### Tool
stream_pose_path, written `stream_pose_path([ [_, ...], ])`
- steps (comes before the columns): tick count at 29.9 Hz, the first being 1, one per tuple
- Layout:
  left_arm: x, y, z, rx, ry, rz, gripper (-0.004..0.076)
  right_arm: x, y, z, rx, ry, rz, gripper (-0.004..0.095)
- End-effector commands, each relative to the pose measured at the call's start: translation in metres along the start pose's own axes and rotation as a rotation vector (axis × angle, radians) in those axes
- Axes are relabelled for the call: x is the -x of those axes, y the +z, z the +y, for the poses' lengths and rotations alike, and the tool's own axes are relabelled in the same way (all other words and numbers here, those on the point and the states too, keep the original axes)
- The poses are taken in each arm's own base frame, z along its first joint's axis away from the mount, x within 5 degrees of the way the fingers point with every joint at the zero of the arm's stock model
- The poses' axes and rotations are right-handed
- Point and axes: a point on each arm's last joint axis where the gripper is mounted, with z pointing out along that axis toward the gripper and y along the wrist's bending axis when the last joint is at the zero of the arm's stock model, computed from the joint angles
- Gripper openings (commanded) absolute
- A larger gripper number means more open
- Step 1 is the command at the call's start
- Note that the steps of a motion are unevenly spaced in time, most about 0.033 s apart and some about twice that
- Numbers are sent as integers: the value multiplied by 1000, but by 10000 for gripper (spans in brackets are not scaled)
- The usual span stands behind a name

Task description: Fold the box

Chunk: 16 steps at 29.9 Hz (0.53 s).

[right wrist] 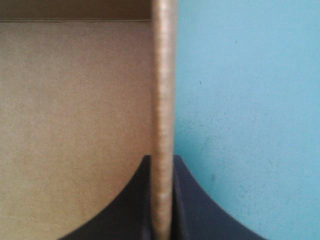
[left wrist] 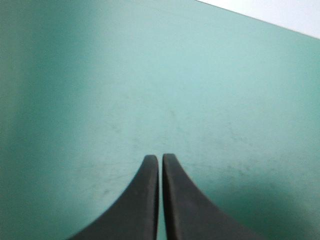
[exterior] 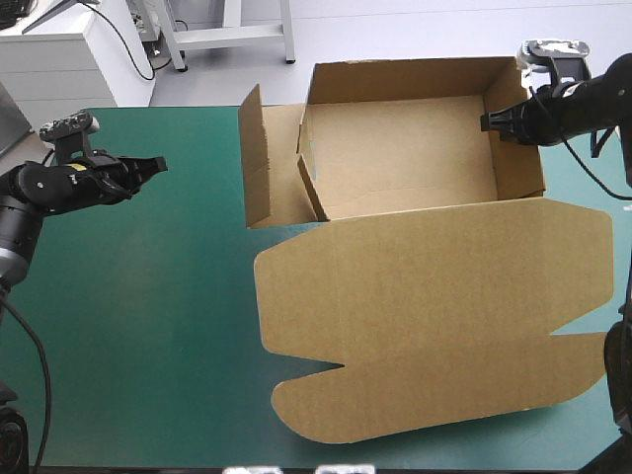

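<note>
**Right pincer clamped on the box wall, left pincer closed over bare cover**

You have the brown box (exterior: 415, 296) over the right half of the desk (exterior: 148, 326), held up off the teal-green cover by your right pincer. Its far part stands as an open tray with the back wall and the right wall (exterior: 523, 138) raised. Its lid (exterior: 434, 316) hangs out above the cover, reaching toward the near edge, with rounded corners and a notch cut in on its left side.

On the tray's left side, an outer flap (exterior: 255, 148) stands upright, apart from the inner left wall (exterior: 308, 173). A strip of board lies flat between them.

Your right pincer (exterior: 486, 122) comes in from the desk's right edge and grips the tray's right wall near its far end. In the right wrist view, the black fingers of that pincer (right wrist: 162, 160) are nearly together, with the wall's edge running straight up between them. The tray's inside lies on one side and the cover on the other.

Your left pincer (exterior: 156, 164) sits over the left part of the desk, well apart from the box and pointing toward it. In the left wrist view its fingers (left wrist: 147, 190) are drawn in narrow, with only a sliver between the tips. They hold nothing, and only bare cover lies ahead.
</note>
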Motion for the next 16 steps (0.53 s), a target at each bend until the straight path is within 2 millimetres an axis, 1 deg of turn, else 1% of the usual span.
stream_pose_path([
  [1,13,-12,-19,-167,-60,-93,7,5,-38,21,108,-16,-117,-19],
  [4,13,-14,-30,-294,-55,-83,7,6,-39,26,144,-36,-135,-19],
  [11,12,-25,-53,-571,-66,-66,-8,9,-38,27,152,-28,-163,-19],
  [13,12,-28,-57,-622,-72,-64,-8,11,-38,30,175,-22,-184,-19],
  [16,11,-29,-59,-644,-74,-50,-8,13,-38,37,195,-25,-208,-19],
])
